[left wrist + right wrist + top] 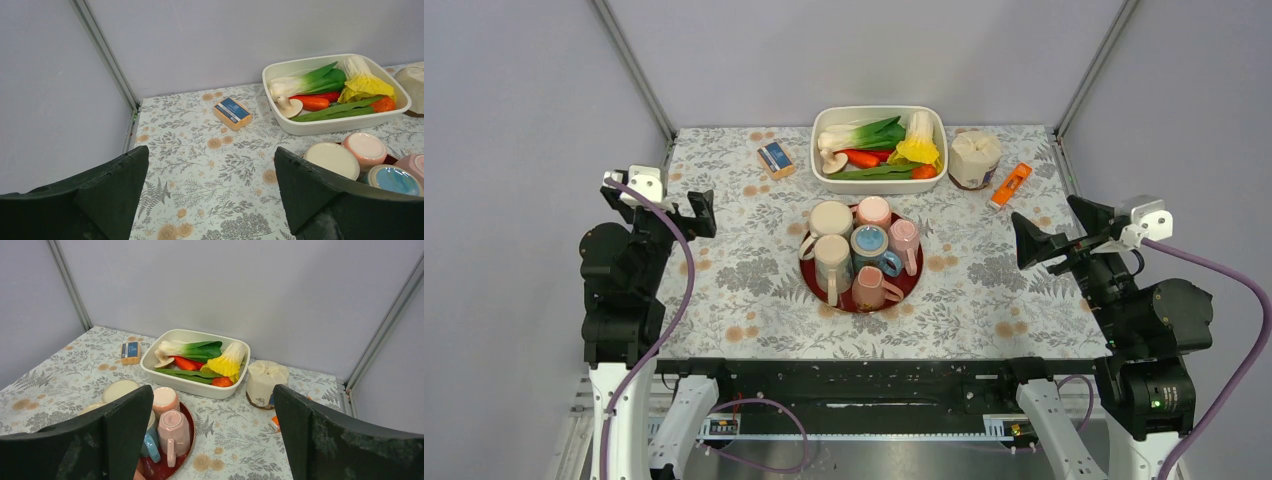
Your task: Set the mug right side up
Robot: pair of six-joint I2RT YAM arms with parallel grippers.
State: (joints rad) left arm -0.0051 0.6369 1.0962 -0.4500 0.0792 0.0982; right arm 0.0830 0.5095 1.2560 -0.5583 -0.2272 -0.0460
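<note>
Several mugs stand bottom-up on a round red tray [912,282] in the middle of the table: two cream ones [831,218] [832,262], a blue one [869,245] and three pink ones [873,210] [905,240] [874,288]. My left gripper [700,213] [211,150] hangs open over the table's left side, well clear of the tray. My right gripper [1027,243] [212,388] hangs open to the tray's right. The right wrist view shows a pink mug [173,429] with its handle towards me, beside the blue mug's handle [150,446]. Neither gripper holds anything.
A white tub of toy vegetables [824,120] sits behind the tray. A small blue-and-tan box [775,159] lies to its left. A paper-wrapped tub [974,158] and an orange packet [1010,184] lie to its right. Grey walls enclose the table.
</note>
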